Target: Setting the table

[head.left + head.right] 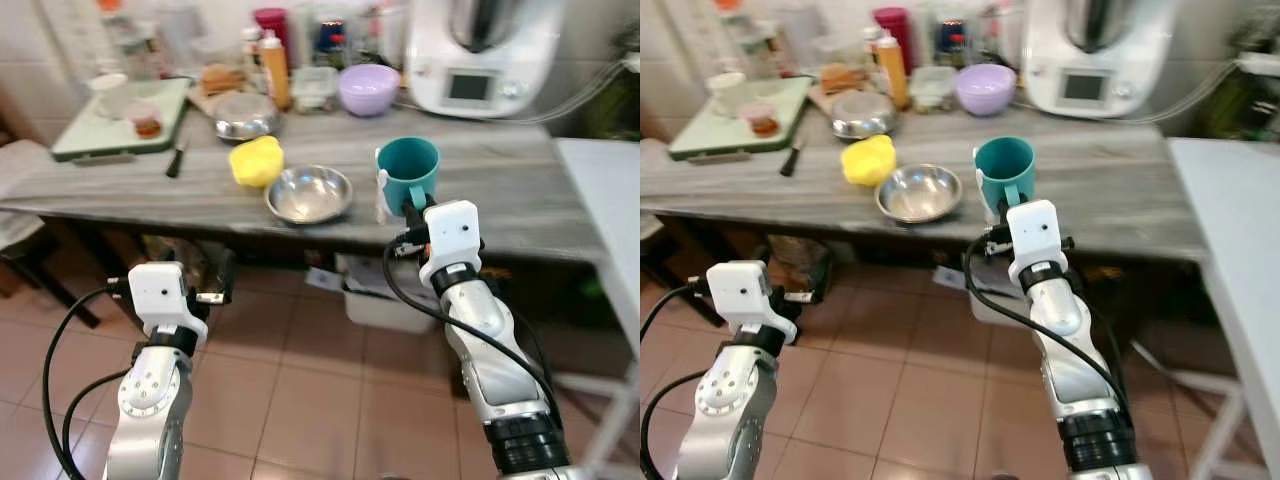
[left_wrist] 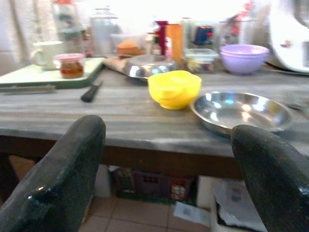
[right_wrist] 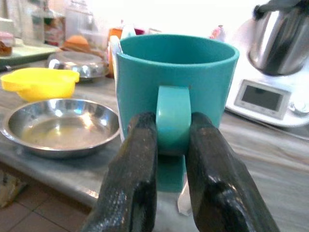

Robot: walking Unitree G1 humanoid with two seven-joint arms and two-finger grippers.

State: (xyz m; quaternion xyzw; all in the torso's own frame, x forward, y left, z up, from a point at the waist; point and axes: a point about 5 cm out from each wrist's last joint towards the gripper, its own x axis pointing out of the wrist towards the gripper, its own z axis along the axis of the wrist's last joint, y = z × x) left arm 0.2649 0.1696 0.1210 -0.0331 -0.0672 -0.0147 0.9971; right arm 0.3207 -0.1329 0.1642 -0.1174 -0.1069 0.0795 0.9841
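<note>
Right gripper pinches handle of teal mug above counter, beside steel bowl. Left gripper spread, in front of counter edge.

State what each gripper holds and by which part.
Right gripper pinches the teal mug by its handle. Left gripper holds nothing, open.

This is a home kitchen. A long grey worktop stands against a tiled wall and carries a white kitchen machine, a lilac bowl, a steel bowl, sauce bottles and a green cutting board with a knife beside it. The floor has reddish-brown tiles.
</note>
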